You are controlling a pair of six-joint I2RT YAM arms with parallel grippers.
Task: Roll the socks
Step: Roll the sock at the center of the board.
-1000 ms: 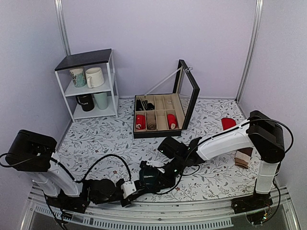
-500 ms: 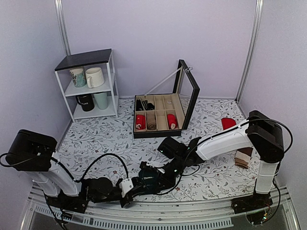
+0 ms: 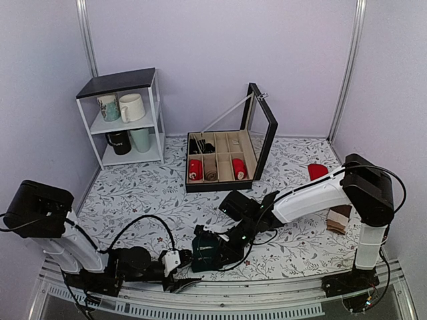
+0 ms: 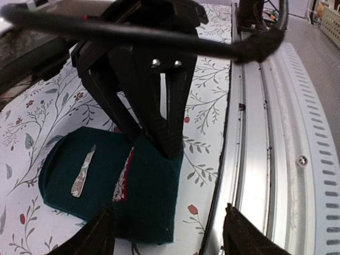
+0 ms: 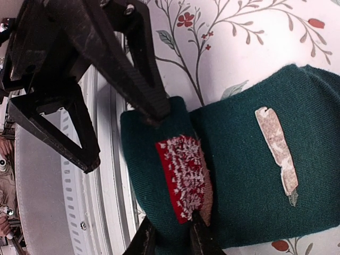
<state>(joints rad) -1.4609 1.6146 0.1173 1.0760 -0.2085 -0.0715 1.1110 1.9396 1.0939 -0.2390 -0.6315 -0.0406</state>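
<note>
Standing far left: white shelf rack [image 3: 157, 107] holding mugs. Left gripper [image 4: 170, 220] low at near edge of floral table [image 3: 147, 193], fingers spread wide, holding nothing, just short of dark teal socks [image 4: 101, 180]. Socks lie as thick folded bundle beside front rail, red patch showing. Right gripper [image 5: 172, 228] pinched closed on bundle's folded edge. Far right: red sock [image 3: 317, 171], beige-and-brown socks [image 3: 339, 219].
</note>
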